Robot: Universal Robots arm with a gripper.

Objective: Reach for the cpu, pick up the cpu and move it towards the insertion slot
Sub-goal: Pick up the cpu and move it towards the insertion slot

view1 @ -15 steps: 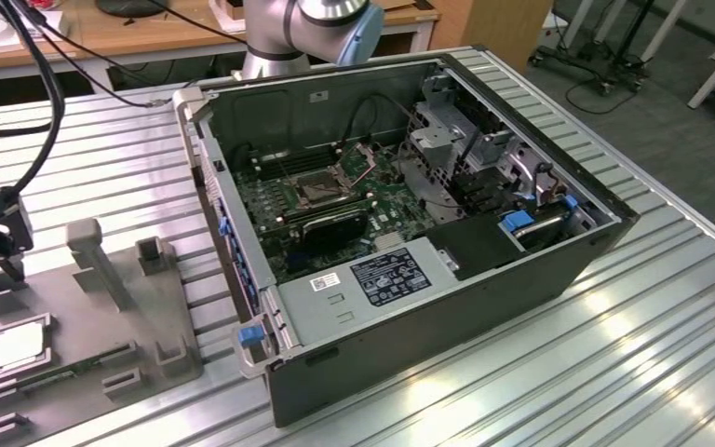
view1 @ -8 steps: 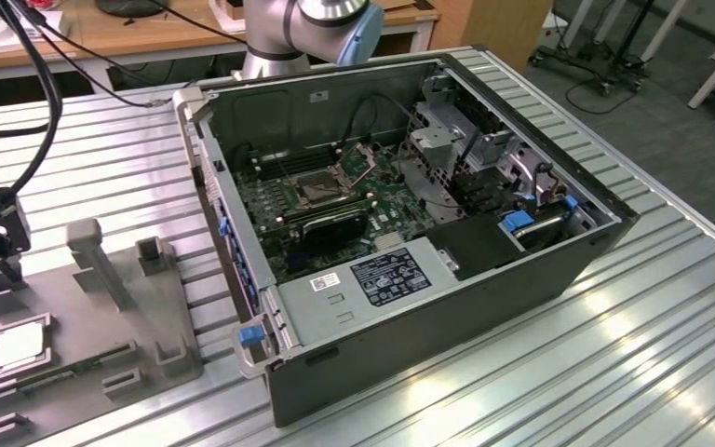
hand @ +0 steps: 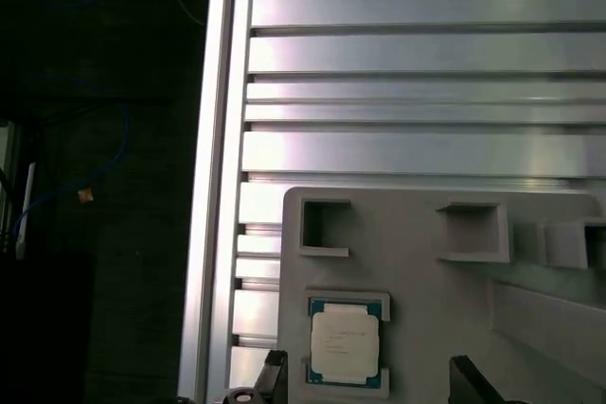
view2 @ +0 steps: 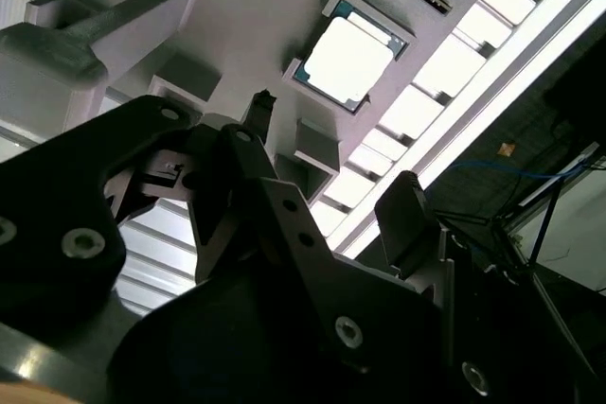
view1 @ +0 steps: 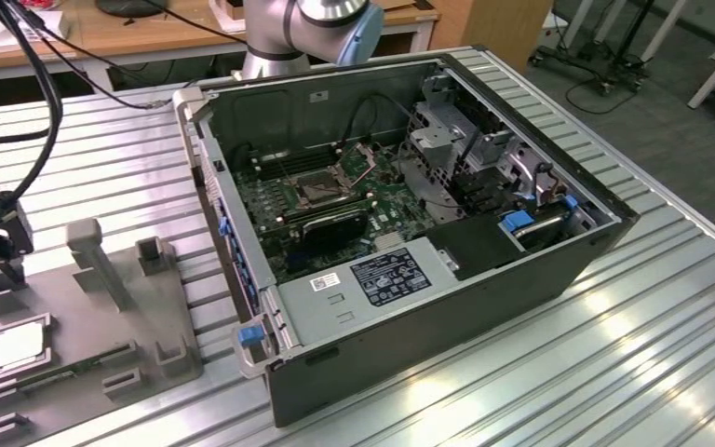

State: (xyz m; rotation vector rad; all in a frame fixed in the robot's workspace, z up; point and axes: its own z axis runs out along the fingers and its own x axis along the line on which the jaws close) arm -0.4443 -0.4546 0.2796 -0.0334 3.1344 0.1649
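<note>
Tool (view1: pixel 5 250) wide open, empty, above cpu (hand: pixel 346 343) — centre over chip, descend level, grip opposite edges lightly.

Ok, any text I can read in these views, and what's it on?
On the case, black label: print too small to read.
Beside it, white sticker: too small to read.
On the cpu: faint print, too blurred to read.
No other text visible.
</note>
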